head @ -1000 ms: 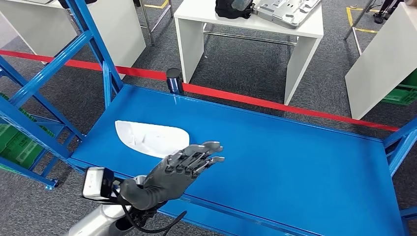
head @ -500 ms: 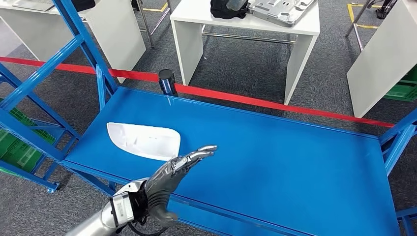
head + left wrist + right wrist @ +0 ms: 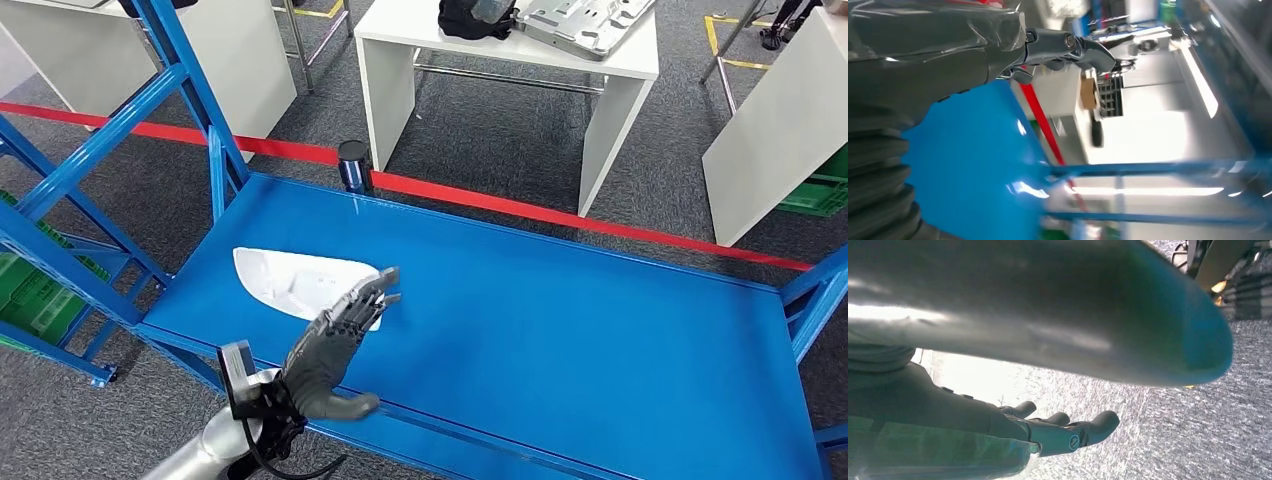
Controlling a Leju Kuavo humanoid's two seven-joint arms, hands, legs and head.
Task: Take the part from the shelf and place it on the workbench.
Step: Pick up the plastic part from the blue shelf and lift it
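While reaching along the blue shelf (image 3: pixel 560 300), left hand (image 3: pixel 335 335) empty, fingers (image 3: pixel 372 293) extended over the near edge of the white part (image 3: pixel 290 280). Best lowered flat, thumb slid beneath the rim before closing. Right hand (image 3: pixel 1048 432) hanging, fingers loosely apart

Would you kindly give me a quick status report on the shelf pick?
Left hand open, fingers reaching over white part's near end. White part flat on blue shelf, not gripped. Right hand open, holding nothing. Nothing in the way.
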